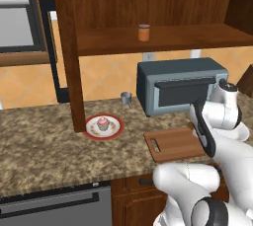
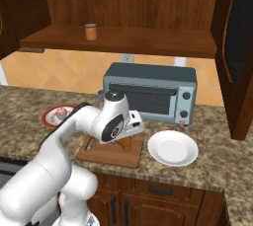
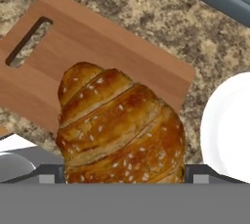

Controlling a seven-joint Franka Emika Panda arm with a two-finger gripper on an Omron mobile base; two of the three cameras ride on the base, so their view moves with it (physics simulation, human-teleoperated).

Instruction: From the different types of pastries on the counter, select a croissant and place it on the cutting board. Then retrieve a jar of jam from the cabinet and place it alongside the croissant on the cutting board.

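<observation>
The wall cabinet point(image 1: 69, 47) of dark-brown wood carries one wide shelf, and on it stands the jar of jam point(image 1: 144, 32), a small orange cylinder with a darker lid, upright and alone. Below the cabinet, beside the foot of its thick side panel, a red-rimmed plate point(image 1: 115, 132) on the speckled granite desk point(image 1: 44, 151) holds a pink-frosted cupcake point(image 1: 103, 123). A small grey metal cup point(image 1: 126, 98) stands between that panel and a blue-grey toaster oven point(image 2: 150, 92). In front of the oven lies the cutting board point(image 3: 102, 42), flat, rectangular and reddish-brown, with smooth grain and a slot handle cut in the short end that faces the cupcake's side; its long axis runs along the desk's front edge. Just beside the board's other short end sits a round white plate point(image 2: 173, 147) with nothing on it. The tool point(image 2: 126, 143) hangs over the board, its jaws spread wide around the croissant point(image 3: 119, 125), which it grasps. The croissant is golden-brown, flaky and ridged in layered bands, dotted with pale seeds, and tapers to a rounded tip. In the hand view its long axis runs away from the tool, with the tip toward the board's slotted end. Whether it touches the board cannot be told.
</observation>
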